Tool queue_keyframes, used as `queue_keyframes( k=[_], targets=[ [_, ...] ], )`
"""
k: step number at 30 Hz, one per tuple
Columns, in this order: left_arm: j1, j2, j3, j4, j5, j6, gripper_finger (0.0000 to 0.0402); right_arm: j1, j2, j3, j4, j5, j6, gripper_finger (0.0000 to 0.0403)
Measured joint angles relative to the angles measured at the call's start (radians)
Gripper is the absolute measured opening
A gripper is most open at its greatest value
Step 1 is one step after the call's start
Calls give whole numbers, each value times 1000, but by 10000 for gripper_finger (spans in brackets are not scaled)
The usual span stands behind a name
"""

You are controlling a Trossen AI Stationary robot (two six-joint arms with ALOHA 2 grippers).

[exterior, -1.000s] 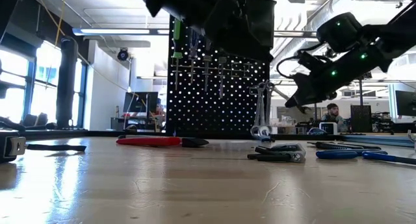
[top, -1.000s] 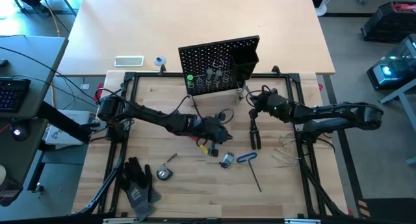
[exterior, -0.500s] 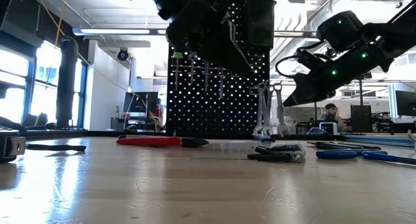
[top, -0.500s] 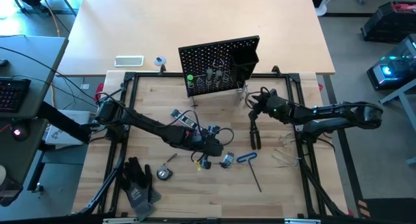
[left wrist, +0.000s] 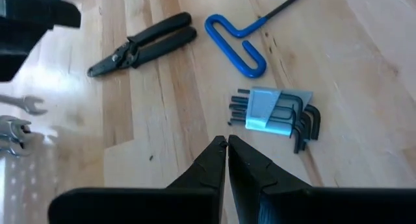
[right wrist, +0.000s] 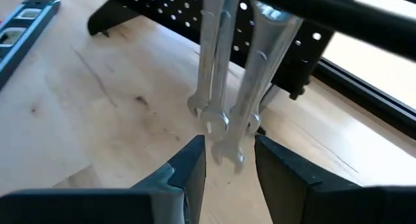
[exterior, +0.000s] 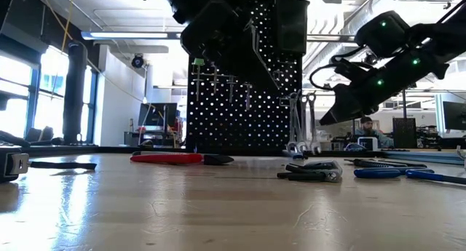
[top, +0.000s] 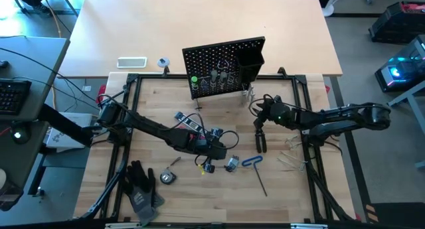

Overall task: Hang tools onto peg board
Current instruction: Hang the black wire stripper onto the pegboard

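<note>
The black peg board stands upright at the table's far middle, with screwdrivers in its rings. Silver wrenches hang by their upper ends from its right lower part. My right gripper is open just in front of them, a finger on either side of their lower ends with a gap showing. My left gripper is shut and empty, slanting down over the table's middle, above a folding hex key set. A blue-handled hex key and black pliers lie flat beyond it.
A blue and silver level lies left of my left gripper. Black gloves and a small tape measure lie near the left front. A white flat device sits behind the board. The black frame rails border the work area.
My left gripper has swung from in front of the board toward the table's near edge and tipped further down, uncovering the level. My right gripper has drawn back a little from the board. The wrenches now hang straight down side by side.
</note>
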Motion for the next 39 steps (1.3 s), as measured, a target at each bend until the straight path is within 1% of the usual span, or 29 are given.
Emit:
queue_keyframes(
  k=[5, 10, 17, 20, 23, 26, 28, 31, 34, 37, 39],
  targets=[
    [0, 13, 0, -11, 37, -9, 12, 65, 0, 0, 1, 39, 1, 126],
    [0, 60, 0, -10, 77, -20, 12, 139, -1, 0, -10, 65, 32, 126],
    [-1, 129, 0, -3, 95, -56, 12, 248, -1, 0, -64, 65, 151, 126],
    [-3, 148, 0, 7, 95, -59, 12, 297, -1, 0, -147, 59, 248, 126],
    [-7, 158, 0, 44, 94, -58, 12, 344, -1, 0, -273, 43, 395, 126],
    [-9, 161, 0, 79, 95, -58, 12, 387, -1, 0, -370, -9, 557, 126],
    [-10, 161, 0, 111, 95, -48, 12, 423, -1, 8, -404, -41, 627, 126],
    [-10, 161, 0, 146, 95, -26, 12, 475, -1, 36, -471, -38, 689, 126],
    [-10, 161, 0, 186, 95, -13, 12, 506, -1, 84, -618, -13, 731, 126],
    [-10, 161, 0, 193, 95, -12, 12, 524, -1, 145, -764, 15, 773, 126],
    [-10, 161, 0, 194, 95, -12, 12, 533, -1, 172, -822, 30, 786, 126]
  ],
)
